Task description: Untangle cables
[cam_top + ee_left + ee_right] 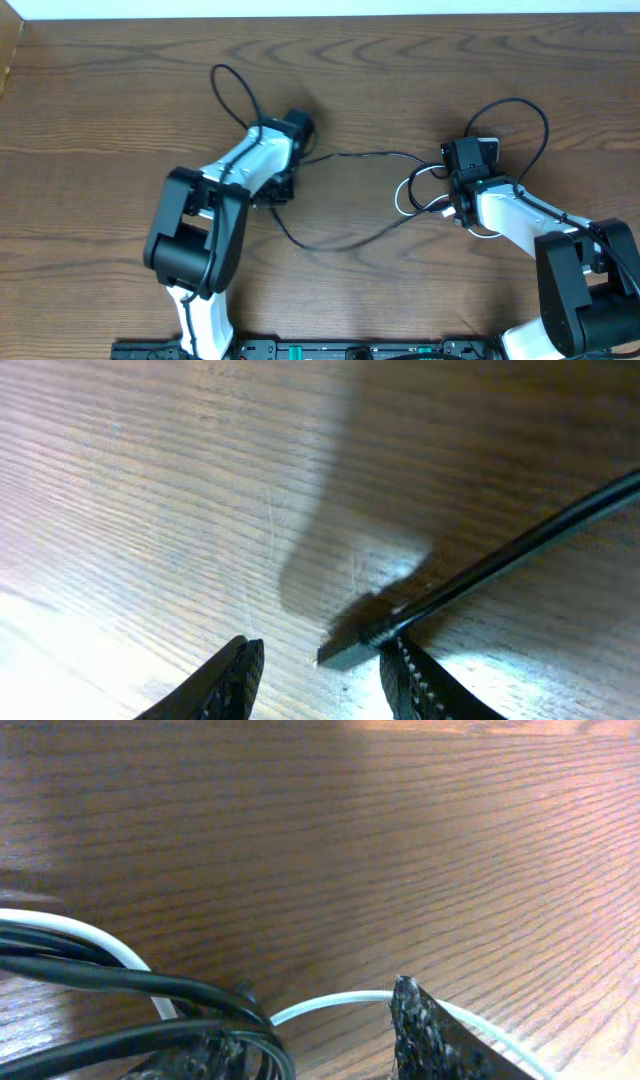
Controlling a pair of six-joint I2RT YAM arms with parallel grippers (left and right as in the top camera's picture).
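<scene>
The long black cable (pixel 360 156) runs across the table between my two arms, and a second stretch of it sags lower (pixel 330 243). My left gripper (pixel 280 188) points down at the table. In the left wrist view it (pixel 322 650) stands open, and the black cable's plug end (pixel 345 648) lies on the wood against the right fingertip (pixel 400 660), not pinched. The white cable (pixel 403 195) loops beside my right gripper (pixel 458 195). In the right wrist view that gripper (pixel 310 1020) is open. The white cable (pixel 330 1003) crosses the gap, and black strands (pixel 120 978) lie over the left finger.
Thick black arm wires arch above each wrist, one over the left (pixel 235 90) and one over the right (pixel 525 125). The brown wooden table (pixel 100 120) reaches a pale back edge (pixel 320 8). The arm bases stand along the front edge (pixel 300 350).
</scene>
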